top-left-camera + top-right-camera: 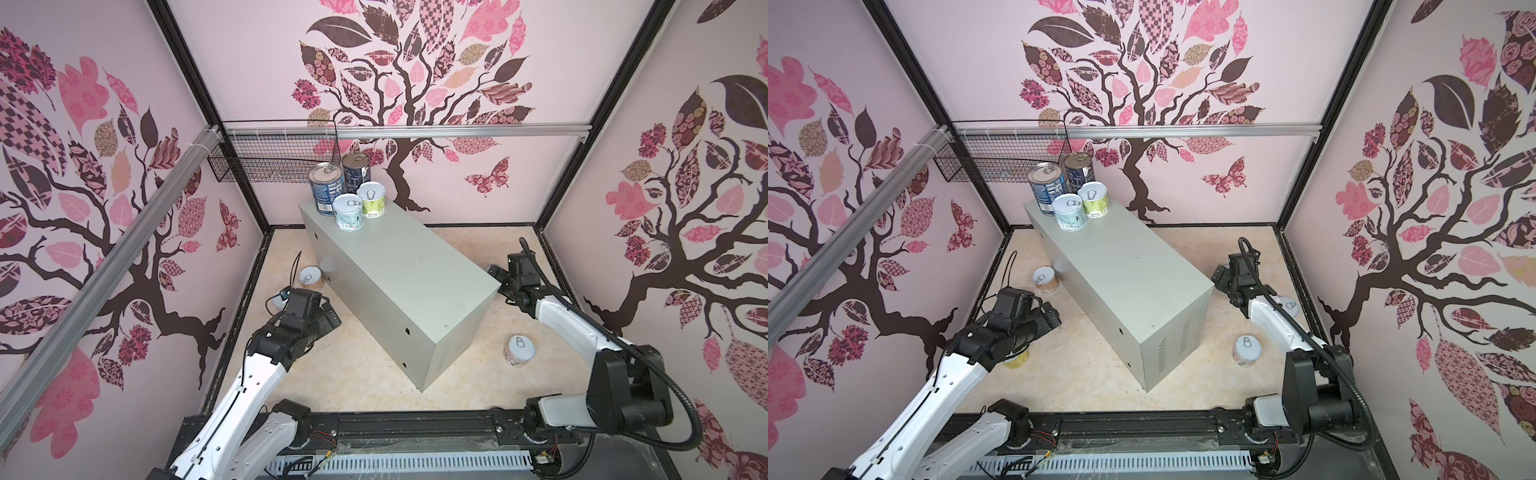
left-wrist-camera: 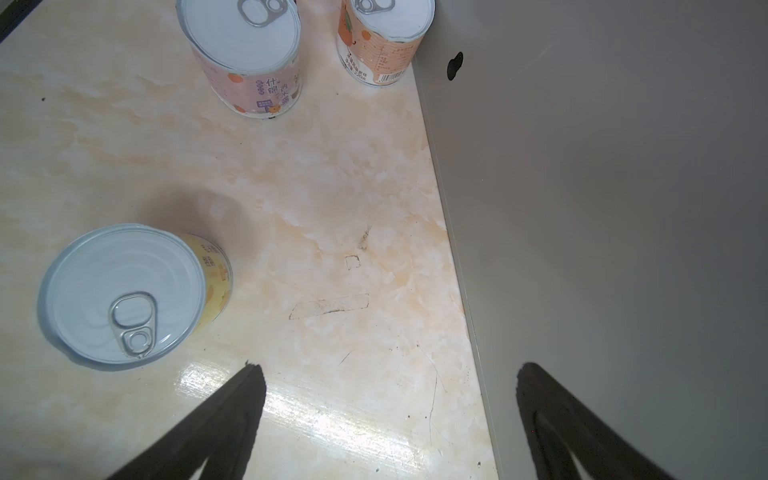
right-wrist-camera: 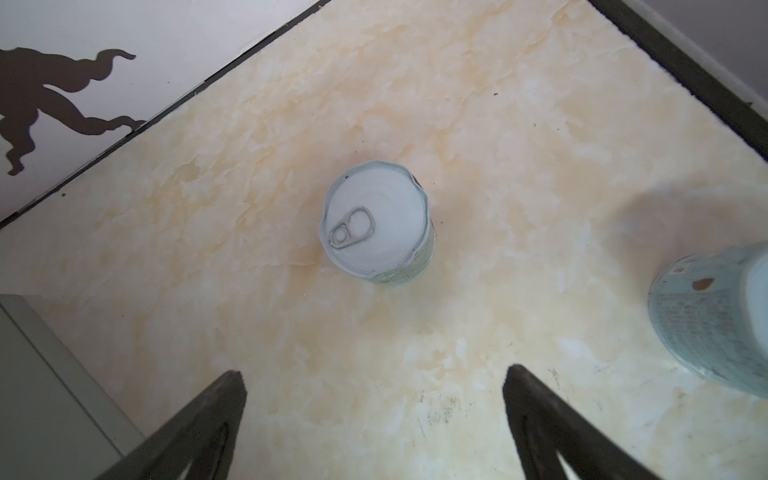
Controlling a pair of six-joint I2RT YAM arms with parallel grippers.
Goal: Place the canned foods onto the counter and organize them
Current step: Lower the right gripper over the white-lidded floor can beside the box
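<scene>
Four cans stand at the far end of the counter (image 1: 399,274): two dark-blue cans (image 1: 326,187), a pale-blue can (image 1: 348,212) and a green can (image 1: 372,199); some six short cans seem left on the floor (image 2: 332,187) beside the counter, among them a yellow can (image 2: 129,291) and a teal can (image 3: 376,220); the left gripper (image 2: 390,370) and right gripper (image 3: 374,371) hang spread wide, empty.

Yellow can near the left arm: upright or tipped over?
Upright. In the left wrist view the yellow can stands on its base on the floor, white pull-tab lid facing up.
</scene>
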